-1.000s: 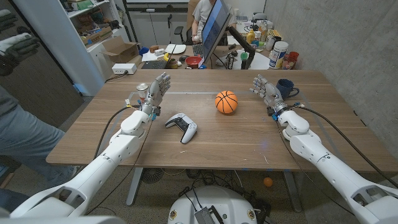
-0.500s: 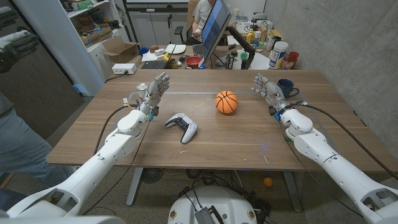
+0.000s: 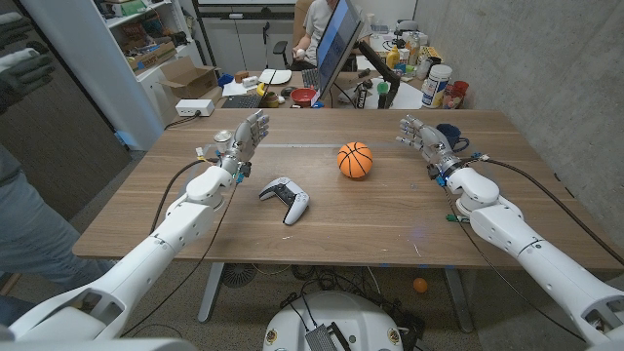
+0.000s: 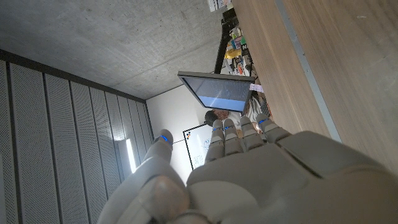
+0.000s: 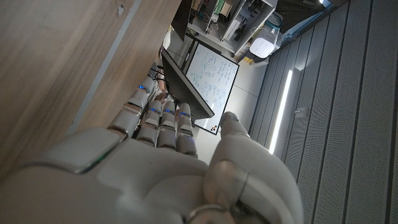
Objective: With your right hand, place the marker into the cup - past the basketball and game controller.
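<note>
An orange basketball (image 3: 355,160) sits on the wooden table (image 3: 370,219) just right of centre. A white and black game controller (image 3: 285,199) lies nearer me and to its left. A small metallic cup (image 3: 222,142) stands at the far left, close beside my left hand (image 3: 244,142), which is raised with fingers apart and empty. A dark blue mug (image 3: 451,136) stands at the far right, just behind my right hand (image 3: 423,139), which is likewise up, spread and empty. In the wrist views, the palms of my left hand (image 4: 249,168) and right hand (image 5: 155,162) show with fingers extended.
A monitor (image 3: 336,44) and desk clutter with bottles and jars (image 3: 436,86) stand beyond the table's far edge. A person (image 3: 317,19) sits behind the monitor. Another person (image 3: 24,205) stands at the table's left side. Cables run along both forearms.
My right arm has shifted slightly to the right, the hand still spread. The person at the left has drawn back toward the picture's edge. The ball and controller have not moved.
</note>
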You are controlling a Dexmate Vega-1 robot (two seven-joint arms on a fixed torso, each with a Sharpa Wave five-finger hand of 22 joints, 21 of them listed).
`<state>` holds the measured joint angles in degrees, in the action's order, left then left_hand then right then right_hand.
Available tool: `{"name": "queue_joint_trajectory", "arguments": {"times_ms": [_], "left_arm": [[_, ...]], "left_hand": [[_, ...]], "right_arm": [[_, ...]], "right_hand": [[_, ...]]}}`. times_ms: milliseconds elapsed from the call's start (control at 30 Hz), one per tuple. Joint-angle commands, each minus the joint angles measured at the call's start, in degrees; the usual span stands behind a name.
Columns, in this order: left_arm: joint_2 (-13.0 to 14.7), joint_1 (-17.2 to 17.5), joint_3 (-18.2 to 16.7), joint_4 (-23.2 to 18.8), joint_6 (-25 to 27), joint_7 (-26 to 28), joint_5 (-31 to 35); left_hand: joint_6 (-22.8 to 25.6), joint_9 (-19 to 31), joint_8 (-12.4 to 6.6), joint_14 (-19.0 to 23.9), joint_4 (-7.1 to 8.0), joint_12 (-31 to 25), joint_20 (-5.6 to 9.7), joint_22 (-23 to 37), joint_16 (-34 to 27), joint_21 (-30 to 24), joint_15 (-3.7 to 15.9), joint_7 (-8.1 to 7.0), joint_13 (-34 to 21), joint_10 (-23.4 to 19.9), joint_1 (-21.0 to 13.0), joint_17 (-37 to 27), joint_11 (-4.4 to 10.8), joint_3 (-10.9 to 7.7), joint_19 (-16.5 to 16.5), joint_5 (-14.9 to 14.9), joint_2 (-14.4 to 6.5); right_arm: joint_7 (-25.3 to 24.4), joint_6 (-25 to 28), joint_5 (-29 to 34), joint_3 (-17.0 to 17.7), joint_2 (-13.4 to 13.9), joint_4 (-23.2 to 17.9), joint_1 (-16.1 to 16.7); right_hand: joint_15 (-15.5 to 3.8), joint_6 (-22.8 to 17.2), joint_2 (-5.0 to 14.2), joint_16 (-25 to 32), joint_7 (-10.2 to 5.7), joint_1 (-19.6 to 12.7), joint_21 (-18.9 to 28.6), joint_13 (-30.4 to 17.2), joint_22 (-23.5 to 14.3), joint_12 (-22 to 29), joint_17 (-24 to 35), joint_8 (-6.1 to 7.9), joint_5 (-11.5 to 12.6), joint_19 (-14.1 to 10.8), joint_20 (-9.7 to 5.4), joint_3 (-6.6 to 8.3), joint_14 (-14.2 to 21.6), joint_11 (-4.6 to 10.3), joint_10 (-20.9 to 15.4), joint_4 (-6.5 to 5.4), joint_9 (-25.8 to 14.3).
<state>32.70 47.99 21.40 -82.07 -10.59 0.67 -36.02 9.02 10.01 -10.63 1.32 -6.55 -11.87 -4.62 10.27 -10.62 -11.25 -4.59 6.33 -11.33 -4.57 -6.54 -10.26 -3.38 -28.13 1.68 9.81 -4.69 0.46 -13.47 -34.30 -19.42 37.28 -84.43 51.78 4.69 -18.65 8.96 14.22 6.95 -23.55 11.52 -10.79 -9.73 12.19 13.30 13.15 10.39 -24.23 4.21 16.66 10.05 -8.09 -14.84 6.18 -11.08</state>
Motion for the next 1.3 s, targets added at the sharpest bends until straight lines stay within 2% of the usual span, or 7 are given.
{"name": "queue_joint_trajectory", "arguments": {"times_ms": [33,100,233,333,600,800,1300], "left_arm": [[-0.58,-1.09,0.58,0.84,0.68,-0.68,-0.17],[-0.68,-1.35,0.73,1.09,0.74,-1.0,-0.2],[-0.69,-2.05,1.48,1.46,1.08,-2.09,0.1],[-0.89,-2.27,1.56,1.71,0.89,-2.3,0.1],[-0.59,-2.37,1.0,1.85,0.41,-1.93,0.25],[-0.79,-2.42,0.88,2.24,0.16,-2.17,-0.05],[-0.63,-1.78,0.45,2.01,-0.61,-2.17,-0.28]], "left_hand": [[0.3,0.29,-0.16,0.09,0.09,-0.37,-0.58,0.14,-0.28,-0.2,-0.63,-0.01,-0.09,-0.15,-0.55,-0.2,0.17,-0.35,0.18,0.3,-0.06],[0.32,0.29,-0.17,0.06,0.09,-0.37,-0.67,0.14,-0.26,-0.19,-0.62,0.0,-0.1,-0.17,-0.55,-0.2,0.15,-0.35,0.21,0.3,-0.06],[0.43,0.29,-0.21,0.07,0.1,-0.37,-0.8,0.14,-0.26,-0.16,-0.69,0.05,-0.1,-0.16,-0.52,-0.21,0.3,-0.33,0.29,0.3,-0.03],[0.47,0.29,-0.22,0.05,0.1,-0.35,-0.98,0.14,-0.25,-0.16,-0.69,0.07,-0.1,-0.12,-0.51,-0.21,0.23,-0.33,0.3,0.3,-0.02],[0.55,0.3,-0.24,-0.01,0.11,-0.34,-1.04,0.14,-0.23,-0.17,-0.72,-0.01,-0.1,-0.11,-0.49,-0.22,0.17,-0.33,0.32,0.3,-0.01],[0.58,0.3,-0.23,-0.06,0.12,-0.34,-1.06,0.14,-0.21,-0.15,-0.79,0.03,-0.1,-0.08,-0.47,-0.22,0.39,-0.33,0.39,0.3,-0.01],[0.63,0.31,-0.22,-0.07,0.14,-0.32,-1.3,0.14,-0.2,-0.14,-0.74,-0.01,-0.1,-0.03,-0.44,-0.23,0.13,-0.35,0.49,0.3,-0.01]], "right_arm": [[-1.34,-1.51,2.27,1.43,2.86,-1.04,2.28],[-0.87,-2.01,2.75,1.47,3.38,-0.71,2.35],[-1.72,-1.91,4.55,1.83,5.12,-1.61,3.23],[-1.97,-1.66,4.79,2.41,6.24,-2.49,4.16],[-3.65,-0.38,5.73,4.07,9.2,-5.71,7.47],[-3.79,-0.39,6.54,5.09,11.1,-6.75,9.35],[-8.05,1.19,8.56,9.01,14.49,-11.79,15.43]], "right_hand": [[-0.17,-0.56,0.6,0.16,-0.35,-2.51,0.41,-0.36,-0.23,0.13,-0.08,0.12,0.63,-0.56,0.14,1.28,0.92,0.25,-0.76,1.16,-0.11],[-0.21,-0.72,0.95,0.12,-0.49,-3.51,0.36,-0.37,-0.23,0.08,-0.17,0.07,0.91,-0.62,0.16,1.98,1.06,0.27,-0.82,1.67,-0.12],[-0.42,-2.83,1.58,0.02,-0.34,-8.33,0.34,-0.41,-0.2,-0.06,-0.53,0.36,2.07,-1.37,0.1,5.34,1.79,0.3,-1.29,3.59,-0.23],[-0.48,-3.5,1.72,0.0,-0.44,-10.15,0.38,-0.43,-0.19,0.01,-0.62,0.41,2.53,-1.77,0.07,6.66,2.1,0.43,-1.76,3.94,-0.28],[-0.75,-3.62,1.41,-0.05,-1.04,-12.06,0.34,-0.44,-0.18,-0.12,-0.73,0.2,2.92,-2.05,0.11,7.88,2.4,0.6,-1.77,4.25,-0.32],[-0.25,-4.79,0.89,0.29,-2.08,-14.91,0.77,-0.48,-0.16,-0.16,-0.87,0.3,3.28,-3.89,0.47,9.48,3.94,1.03,-2.04,4.31,-0.47],[0.41,-4.51,-0.24,0.37,-2.89,-15.45,0.63,-0.53,-0.13,-0.32,-0.89,-0.06,3.15,-4.26,1.12,9.61,4.75,1.5,-1.9,3.91,-0.62]]}}
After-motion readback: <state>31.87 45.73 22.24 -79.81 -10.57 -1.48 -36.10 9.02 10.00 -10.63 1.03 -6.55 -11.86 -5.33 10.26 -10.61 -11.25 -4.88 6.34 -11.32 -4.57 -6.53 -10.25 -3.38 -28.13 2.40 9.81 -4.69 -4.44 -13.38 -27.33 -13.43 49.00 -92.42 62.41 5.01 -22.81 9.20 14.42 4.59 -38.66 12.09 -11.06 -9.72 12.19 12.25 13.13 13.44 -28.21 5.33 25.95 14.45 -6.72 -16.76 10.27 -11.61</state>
